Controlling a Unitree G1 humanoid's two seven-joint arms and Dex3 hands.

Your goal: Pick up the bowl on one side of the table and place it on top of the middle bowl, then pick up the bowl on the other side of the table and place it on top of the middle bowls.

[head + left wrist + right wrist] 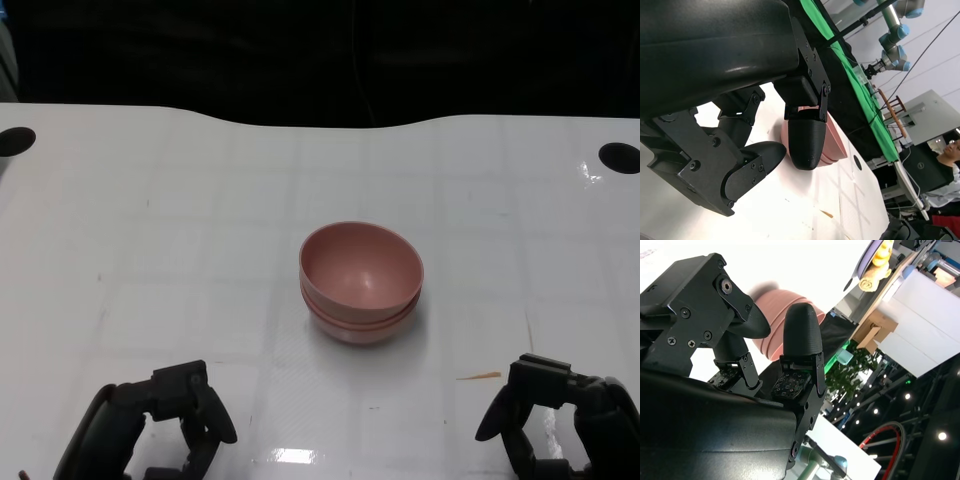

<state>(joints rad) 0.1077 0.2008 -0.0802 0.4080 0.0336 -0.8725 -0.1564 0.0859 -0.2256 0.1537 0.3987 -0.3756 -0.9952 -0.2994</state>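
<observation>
While both arms sit at the near edge of the desk (pixel 200 200), neither is holding anything: the left robot hand (pixel 165 420) has its fingers loosely curled but apart with nothing between them, and the right robot hand (pixel 560 415) looks the same, fingers nearly closed and nothing in them. Just ahead of the right robot hand and a bit inward there's a small orange-brown streak (pixel 479 376) on the white surface.

Further out, roughly midway between the two robot hands and well ahead of both, is the stack of pink bowls (pixel 361 282). They're nested upright, and you can see the rims layered one under another, so the side bowls are already on the middle one. Both wrist views catch the same stack past the fingertips (pixel 807 145), clear of them, not touching.

Past the stack, out toward the far corners of the desk, there's a black round hole (pixel 619 157) ahead of the right robot hand and another black round hole (pixel 15 141) ahead of the left one. A person (pixel 950 165) shows way off beyond the desk in the left wrist view.
</observation>
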